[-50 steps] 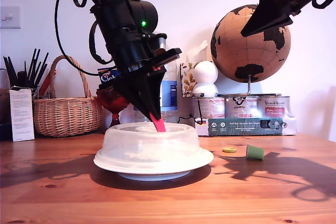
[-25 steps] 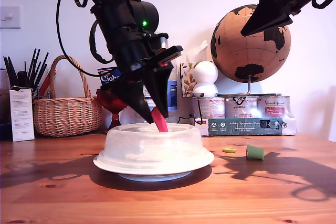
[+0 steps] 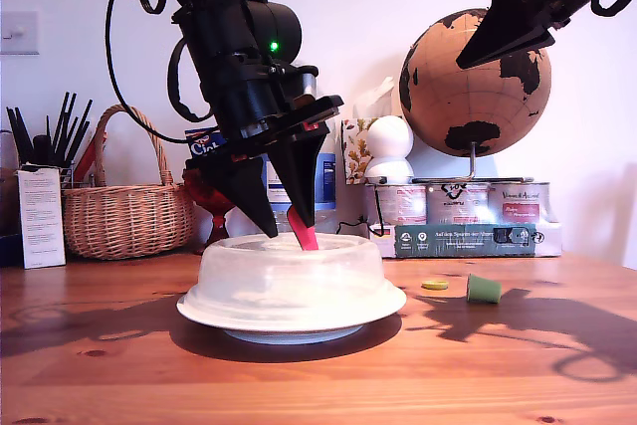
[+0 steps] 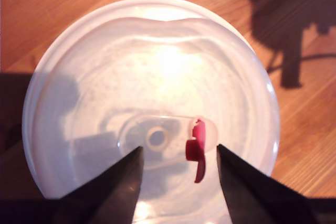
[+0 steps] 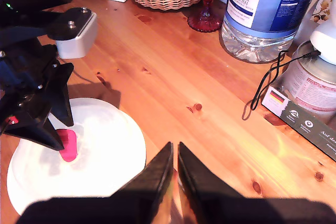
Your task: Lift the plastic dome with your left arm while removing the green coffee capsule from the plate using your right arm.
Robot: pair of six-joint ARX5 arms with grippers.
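While my first gripper (image 3: 282, 224) hangs directly over the plastic dome (image 3: 290, 276), its jaws are spread, one finger on each side of the red-pink tab (image 3: 304, 234) on the dome top. In the first wrist view the gripper (image 4: 178, 163) shows that tab (image 4: 197, 148) in the gap, nearer one finger (image 4: 231, 174) than the other, touching neither as far as I can tell.

The dome (image 4: 152, 103) sits flat, rim down over the white plate (image 3: 294, 332), which only peeks out under the rim. Both rest on the wooden table (image 3: 119, 375).

My second gripper (image 3: 503, 27) is high up, well away from the dome, in front of the globe (image 3: 478, 87). Second wrist view: its jaws (image 5: 174, 174) are pressed together, nothing between them, above bare table just beside the dome (image 5: 100, 156).

The green coffee capsule (image 3: 484, 289) is outside the dome, on the table to the exterior view's right of it, well apart from the rim, far below my second gripper. A small flat yellow-green disc (image 3: 434, 285) lies between capsule and dome, nearer the capsule.

Behind the dome: wicker basket (image 3: 124, 206), red glass goblet (image 3: 211, 196), water bottle (image 5: 270, 9), tins (image 3: 458, 204).
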